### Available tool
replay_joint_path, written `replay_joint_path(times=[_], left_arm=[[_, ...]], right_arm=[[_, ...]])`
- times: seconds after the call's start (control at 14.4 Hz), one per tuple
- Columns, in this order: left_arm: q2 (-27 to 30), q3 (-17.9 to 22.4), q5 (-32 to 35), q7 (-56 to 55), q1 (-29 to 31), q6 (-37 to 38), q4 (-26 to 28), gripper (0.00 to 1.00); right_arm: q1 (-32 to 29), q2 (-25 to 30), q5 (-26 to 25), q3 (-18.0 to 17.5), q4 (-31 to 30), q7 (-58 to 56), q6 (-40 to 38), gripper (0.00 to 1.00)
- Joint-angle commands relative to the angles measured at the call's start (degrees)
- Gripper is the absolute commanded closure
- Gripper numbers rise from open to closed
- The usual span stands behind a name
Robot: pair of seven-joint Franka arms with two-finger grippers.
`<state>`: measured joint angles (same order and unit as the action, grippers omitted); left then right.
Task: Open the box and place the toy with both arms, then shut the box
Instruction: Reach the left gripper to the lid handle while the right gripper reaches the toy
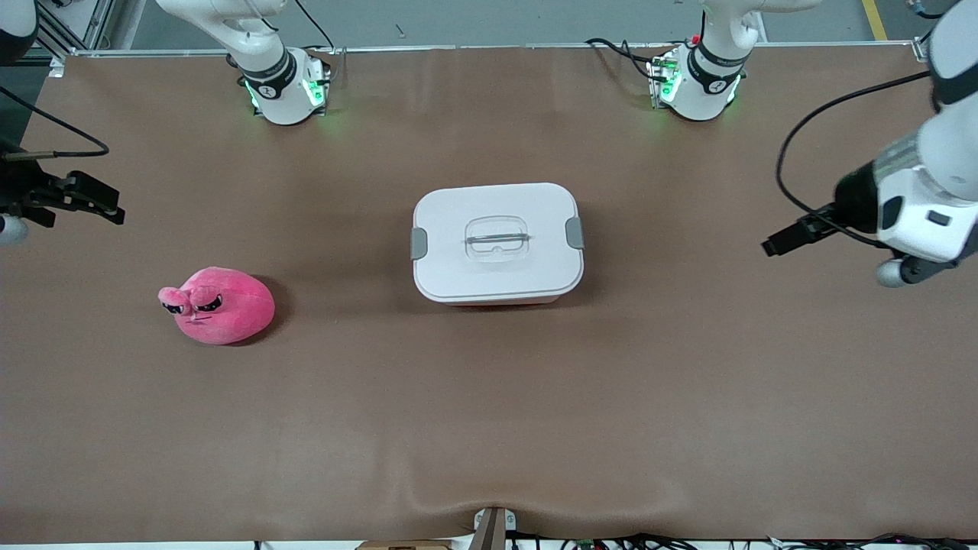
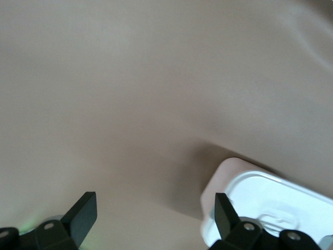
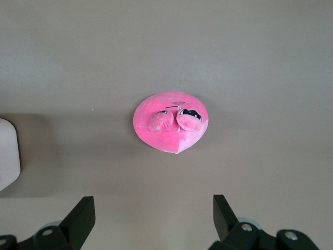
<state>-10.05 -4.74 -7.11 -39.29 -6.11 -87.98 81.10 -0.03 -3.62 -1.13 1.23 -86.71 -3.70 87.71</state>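
The box (image 1: 497, 260) is a pale pink tub with its white lid on. A grey clip (image 1: 419, 243) sits at each end and the recessed handle (image 1: 497, 239) is in the lid's middle. It stands mid-table. The toy (image 1: 218, 304), a hot-pink plush with droopy eyes, lies on the table toward the right arm's end. My right gripper (image 1: 103, 202) is open and empty over the table near that end; its wrist view shows the toy (image 3: 171, 122) apart from the gripper (image 3: 153, 211). My left gripper (image 1: 787, 238) is open and empty over the left arm's end; its wrist view (image 2: 154, 211) shows a box corner (image 2: 270, 203).
The brown table cover (image 1: 489, 397) stretches wide around the box and toy. The two arm bases (image 1: 279, 84) (image 1: 699, 80) stand at the table's edge farthest from the front camera. A corner of the box (image 3: 8, 156) shows in the right wrist view.
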Motion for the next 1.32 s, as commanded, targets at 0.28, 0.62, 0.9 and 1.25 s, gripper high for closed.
replay_joint_path(times=[0.28,0.62,0.9,1.25], left_arm=[[-2.78,0.17,-0.71,-21.33,-6.63,-2.09,-1.56,0.00],[-4.45,0.08,-1.84,-35.30,-10.33,-6.76,-1.74,0.00],[-7.17,0.26,-2.64,-43.38,-14.19,-8.69,-1.91,0.00],[-12.18,0.35,-2.55,-61.92,-20.78,-15.46,-2.96,0.00]], right_arm=[[0.38,-6.48,-0.01,-0.17,0.67,-0.34,0.36,0.00],[-0.06,-9.91,0.34,-0.08,0.76,0.27,0.44,0.00],[-0.06,-9.13,0.52,-0.08,-3.45,-0.25,7.02,0.00],[0.38,-4.65,0.52,-0.17,-15.21,-0.25,17.29,0.00]])
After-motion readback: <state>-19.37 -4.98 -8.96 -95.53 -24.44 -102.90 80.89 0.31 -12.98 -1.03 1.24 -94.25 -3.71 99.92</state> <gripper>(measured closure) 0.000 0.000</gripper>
